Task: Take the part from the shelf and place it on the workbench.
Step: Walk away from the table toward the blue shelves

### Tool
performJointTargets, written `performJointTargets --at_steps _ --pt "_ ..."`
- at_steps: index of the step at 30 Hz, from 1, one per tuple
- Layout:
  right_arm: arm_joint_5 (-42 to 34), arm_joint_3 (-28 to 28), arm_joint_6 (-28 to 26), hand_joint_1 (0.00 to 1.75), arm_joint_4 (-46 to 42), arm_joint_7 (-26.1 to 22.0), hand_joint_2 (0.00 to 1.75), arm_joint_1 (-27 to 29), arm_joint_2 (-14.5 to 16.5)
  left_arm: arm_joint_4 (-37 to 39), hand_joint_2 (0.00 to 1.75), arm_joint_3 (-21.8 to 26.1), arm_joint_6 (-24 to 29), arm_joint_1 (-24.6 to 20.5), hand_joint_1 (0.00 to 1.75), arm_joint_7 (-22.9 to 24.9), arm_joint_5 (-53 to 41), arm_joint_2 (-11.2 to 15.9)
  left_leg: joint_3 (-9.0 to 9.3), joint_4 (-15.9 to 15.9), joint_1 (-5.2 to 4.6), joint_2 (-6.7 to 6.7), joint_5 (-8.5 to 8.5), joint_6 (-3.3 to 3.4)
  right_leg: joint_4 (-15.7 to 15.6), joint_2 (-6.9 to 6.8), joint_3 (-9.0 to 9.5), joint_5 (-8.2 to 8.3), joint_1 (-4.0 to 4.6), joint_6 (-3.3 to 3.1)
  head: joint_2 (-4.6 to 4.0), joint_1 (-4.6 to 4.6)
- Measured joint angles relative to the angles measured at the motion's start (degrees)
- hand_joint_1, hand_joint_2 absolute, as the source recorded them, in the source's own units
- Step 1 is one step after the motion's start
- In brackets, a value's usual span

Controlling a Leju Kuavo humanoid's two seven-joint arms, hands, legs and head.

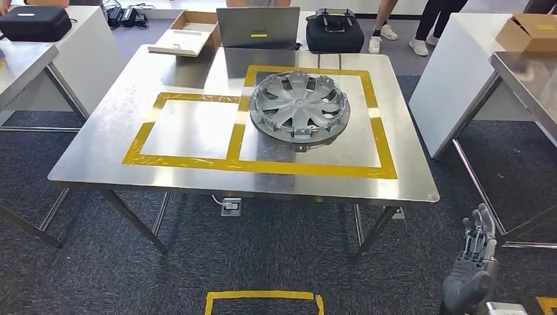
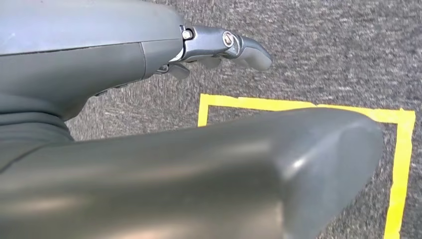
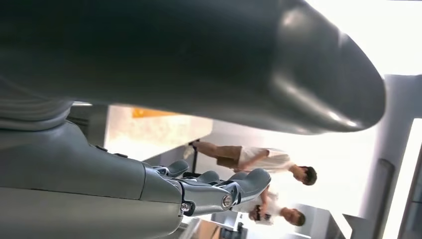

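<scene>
head view bright, even indoor light; steel bench (image 1: pixel 98 157) top throws soft glare and hazy reflections, faint shadow under wheel cover (image 1: pixel 299 106). slight wide-angle bowing at frame edges. left wrist view: left hand (image 2: pixel 149 164) close to lens, soft and blurred, carpet grain sharper. right wrist view: strongly backlit, background blown out white, right hand (image 3: pixel 199 64) dark with bright highlight streaks, two people (image 3: pixel 259 164) hazy.

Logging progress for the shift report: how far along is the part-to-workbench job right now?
It looks essentially done. The grey wheel cover lies flat on the steel workbench, inside the larger yellow tape square. Nothing is in hand: the right robot hand is raised beside the workbench with fingers apart, and the left robot hand hangs empty over the carpet. Nothing visible seems left to do.
</scene>
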Motion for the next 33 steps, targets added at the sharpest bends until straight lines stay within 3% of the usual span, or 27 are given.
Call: performJointTargets --at_steps 3,4,5,6,8,10,12,14,15,16,18,19,20,21,23,24,26,27,29,30,31,33 --pt "-0.8 -1.3 1.2 0.00 3.2 0.0 0.00 0.3 0.9 0.0 0.00 0.0 0.4 -0.1 0.00 -0.2 0.0 0.1 -2.59 0.1 -0.10 0.26 2.02 0.77 9.3 0.04 -2.57 -8.26 -0.08 0.58 0.00 0.60" --pt "-0.9 -1.4 1.5 0.00 4.3 0.0 0.00 0.4 1.0 0.0 0.00 0.0 0.5 -0.1 0.00 -0.4 0.0 0.2 -3.59 0.2 -0.21 0.30 2.70 0.81 12.4 0.05 -3.00 -9.52 -0.08 0.64 0.00 0.71" --pt "-0.9 -1.6 2.1 0.00 5.4 0.0 0.00 0.5 1.2 0.0 0.00 0.0 0.5 0.0 0.00 -0.6 0.0 0.2 -4.63 0.5 -0.32 0.34 3.37 0.83 14.1 0.05 -2.69 -9.32 -0.05 0.58 0.00 0.79" --pt "-0.8 -2.0 2.7 0.00 6.4 0.0 0.00 0.6 1.5 0.0 0.00 0.0 0.6 0.0 0.00 -0.8 0.0 0.2 -5.68 0.8 -0.44 0.38 3.98 0.81 14.0 0.05 -1.50 -7.94 0.01 0.39 0.00 0.86" --pt "-0.7 -2.7 3.7 0.00 8.2 0.0 0.00 0.5 2.1 0.0 0.00 0.0 0.7 0.0 0.00 -0.9 0.0 0.1 -7.57 1.5 -0.62 0.43 5.09 0.70 8.8 0.03 3.47 -5.01 0.34 -0.39 0.00 0.93" --pt "-0.5 -3.6 5.0 0.00 10.1 0.0 0.00 0.0 2.6 0.0 0.00 0.0 1.0 -0.1 0.00 -0.9 0.0 0.0 -8.68 1.9 -0.75 0.47 6.05 0.28 1.0 -0.04 8.87 -5.68 0.88 -1.36 0.00 0.95" --pt "0.1 -4.8 6.4 0.00 12.5 0.0 0.00 -0.5 3.3 0.0 0.00 0.0 1.2 -0.1 0.00 -0.6 0.0 0.0 -8.97 1.8 -0.60 0.53 7.09 -0.43 -2.8 -0.09 10.70 -6.89 1.33 -2.06 0.00 0.99" --pt "0.8 -6.2 7.9 0.00 15.4 0.0 0.00 -0.9 4.2 0.0 0.00 0.0 1.4 -0.1 0.00 -0.2 0.0 0.1 -9.18 1.6 -0.42 0.48 7.71 -1.15 -3.3 -0.20 10.01 -5.79 1.32 -2.68 0.00 1.12" --pt "1.2 -6.9 8.6 0.00 16.7 0.0 0.00 -1.1 4.6 0.0 0.00 0.0 1.6 -0.1 0.00 -0.1 0.0 0.2 -9.57 2.2 -0.38 0.36 6.57 -1.47 -3.6 -0.26 9.49 -4.98 1.16 -3.06 0.00 1.12" --pt "1.6 -7.5 9.1 0.00 18.0 0.0 0.00 -1.3 5.1 -0.1 0.00 0.0 1.7 -0.1 0.00 0.0 0.0 0.2 -10.15 3.9 -0.31 0.23 4.28 -1.82 -3.8 -0.32 8.80 -4.11 0.97 -3.37 0.00 1.02" --pt "2.2 -8.6 9.9 0.00 20.4 0.0 0.00 -1.6 6.0 -0.1 0.00 0.0 2.0 -0.1 0.00 0.3 0.0 0.3 -11.59 10.2 -0.01 0.05 -2.04 -2.45 -3.8 -0.37 7.01 -2.54 0.80 -3.61 0.00 0.71" --pt "2.3 -9.1 10.2 0.00 21.5 0.0 0.00 -1.7 6.4 -0.2 0.00 0.0 2.2 -0.1 0.00 0.5 0.0 0.3 -12.00 13.5 0.14 0.04 -3.95 -2.75 -3.7 -0.41 6.03 -1.80 0.76 -3.53 0.00 0.57" --pt "2.4 -9.6 10.5 0.00 22.5 0.0 0.00 -1.8 6.7 -0.3 0.00 0.0 2.3 -0.2 0.00 0.6 0.0 0.3 -11.93 16.0 0.27 0.04 -4.33 -2.99 -3.6 -0.47 5.01 -1.09 0.71 -3.38 0.00 0.51" --pt "2.5 -10.0 10.7 0.00 23.5 0.0 0.00 -1.9 7.0 -0.3 0.00 0.0 2.3 -0.1 0.00 0.6 0.0 0.3 -11.05 16.8 0.40 0.04 -3.28 -3.18 -3.4 -0.54 3.93 -0.41 0.60 -3.18 0.00 0.46" --pt "2.9 -10.7 11.1 0.00 25.2 0.0 0.00 -2.2 7.3 -0.4 0.00 0.0 2.3 -0.2 0.00 0.6 -0.1 0.3 -6.48 12.6 0.72 0.01 -0.11 -3.57 -2.7 -0.61 1.88 0.76 0.32 -2.63 0.00 0.40" --pt "3.1 -11.0 11.3 0.00 25.9 0.0 0.00 -2.4 7.4 -0.5 0.00 0.0 2.3 -0.3 0.00 0.6 -0.1 0.3 -3.26 8.4 0.83 -0.12 0.05 -3.76 -2.2 -0.60 1.01 1.21 0.27 -2.28 0.00 0.26" --pt "3.3 -11.6 11.6 0.00 27.1 0.0 0.00 -2.9 7.6 -0.6 0.00 0.0 2.3 -0.4 0.00 0.5 -0.2 0.3 0.67 2.2 0.79 -0.52 -1.35 -3.18 -1.5 -0.57 0.24 1.96 0.36 -1.53 0.00 0.09" --pt "3.3 -11.8 11.7 0.00 27.7 0.0 0.00 -3.2 7.7 -0.6 0.00 0.0 2.3 -0.4 0.00 0.5 -0.3 0.3 1.12 1.0 0.62 -0.67 -2.00 -2.61 -1.4 -0.54 0.07 2.40 0.40 -1.16 0.00 0.09" --pt "3.5 -12.3 11.8 0.00 29.3 -0.1 0.00 -3.6 7.8 -0.6 0.00 0.0 2.3 -0.4 0.00 0.6 -0.5 0.4 0.19 1.1 0.49 -0.54 -1.28 -1.23 -1.4 -0.43 -0.22 3.05 0.21 -0.42 0.00 0.25" --pt "3.7 -12.6 11.8 0.00 30.2 0.0 0.00 -3.8 7.8 -0.6 0.00 0.0 2.3 -0.5 0.00 0.7 -0.6 0.4 -0.43 1.1 0.45 -0.41 -0.62 -0.68 -0.9 -0.36 -0.64 2.21 0.06 -0.08 0.00 0.32" --pt "3.9 -12.8 11.8 0.00 31.2 0.0 0.00 -3.9 7.8 -0.6 0.00 0.0 2.3 -0.6 0.00 0.7 -0.6 0.4 -1.19 1.1 0.48 -0.28 0.12 -0.19 0.7 -0.31 -1.30 0.20 -0.04 0.22 0.00 0.41" --pt "4.3 -13.2 11.7 0.00 33.4 0.0 0.00 -4.5 7.8 -0.7 0.00 0.0 2.3 -0.7 0.00 0.8 -0.6 0.4 -2.92 1.1 0.43 -0.06 1.53 0.31 7.0 -0.25 -3.14 -5.92 -0.10 0.60 0.00 0.74"
